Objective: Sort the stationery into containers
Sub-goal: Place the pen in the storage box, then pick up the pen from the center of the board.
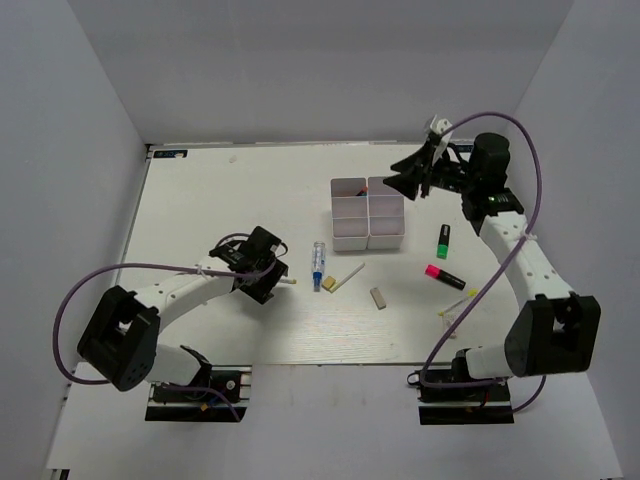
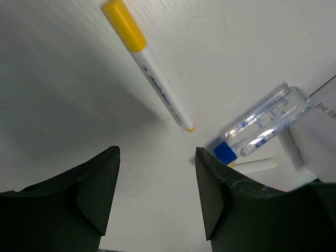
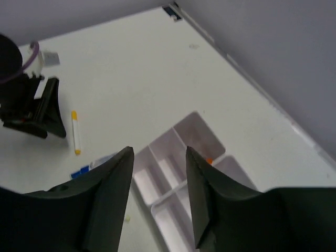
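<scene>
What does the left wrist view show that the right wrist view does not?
Only the left wrist view shows the thin white stick. Only the right wrist view shows the organiser tray and the open right end effector. Both show the yellow-capped pen and the blue-capped clear tube.

Left arm point(image 1: 180, 290) was bent low and forward, left gripper point(image 2: 156, 176) jaws apart, nothing held. Right arm point(image 1: 525, 260) was extended far, right gripper point(image 3: 157, 178) raised, jaws apart
</scene>
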You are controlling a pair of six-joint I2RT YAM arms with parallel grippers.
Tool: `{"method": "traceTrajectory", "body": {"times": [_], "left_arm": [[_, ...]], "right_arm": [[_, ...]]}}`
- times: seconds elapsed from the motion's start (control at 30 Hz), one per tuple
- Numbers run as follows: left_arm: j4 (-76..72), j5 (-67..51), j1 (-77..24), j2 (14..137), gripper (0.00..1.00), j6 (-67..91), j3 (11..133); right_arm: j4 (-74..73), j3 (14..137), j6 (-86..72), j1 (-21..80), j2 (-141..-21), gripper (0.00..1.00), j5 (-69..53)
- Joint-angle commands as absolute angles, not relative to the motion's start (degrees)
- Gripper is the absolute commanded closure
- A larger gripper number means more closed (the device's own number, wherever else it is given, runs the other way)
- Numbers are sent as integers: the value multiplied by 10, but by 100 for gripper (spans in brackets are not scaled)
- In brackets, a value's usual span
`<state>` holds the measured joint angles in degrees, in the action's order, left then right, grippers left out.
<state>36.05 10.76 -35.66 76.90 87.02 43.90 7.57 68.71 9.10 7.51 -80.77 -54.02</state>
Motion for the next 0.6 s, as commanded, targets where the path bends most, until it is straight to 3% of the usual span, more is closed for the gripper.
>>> {"method": "traceTrajectory", "body": {"times": [0.0,0.03,0.13,0.33,0.57], "left_arm": [[369,134,-339,791,31,885,481],[369,134,-339,808,31,885,486],[369,134,-329,825,31,885,494],[387,134,-310,860,34,885,512],[401,134,-294,865,37,885,512]], "right_arm": [[-27,637,143,62,-770,48,-517],[-66,624,151,62,-762,39,-518],[-105,579,174,58,-716,30,-513],[-130,502,190,54,-632,29,-511],[-121,481,171,49,-613,29,-514]]}}
